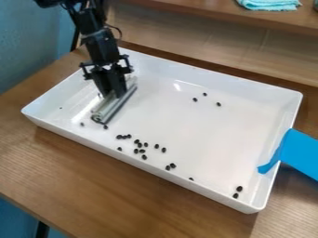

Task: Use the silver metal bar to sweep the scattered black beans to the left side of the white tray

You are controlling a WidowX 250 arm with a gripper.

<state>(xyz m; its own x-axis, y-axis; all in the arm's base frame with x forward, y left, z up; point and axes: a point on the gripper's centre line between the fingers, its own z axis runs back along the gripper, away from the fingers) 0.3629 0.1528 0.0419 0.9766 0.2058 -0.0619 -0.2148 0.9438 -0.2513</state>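
Evidently, the black gripper (115,94), left of centre in the frame, had its jaws pinched on a silvery bar (119,106), whose long axis slanted from lower left to upper right. Rightward across the white tray (205,74), dark beans (140,145) lay partly clustered, partly strewn, not in one pile, short of a blue flap (299,153).

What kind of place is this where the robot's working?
Probably a robotics lab or test bench: a black robot arm's gripper reaches down into a white tray scattered with small dark beans or pellets, set on a wooden table.
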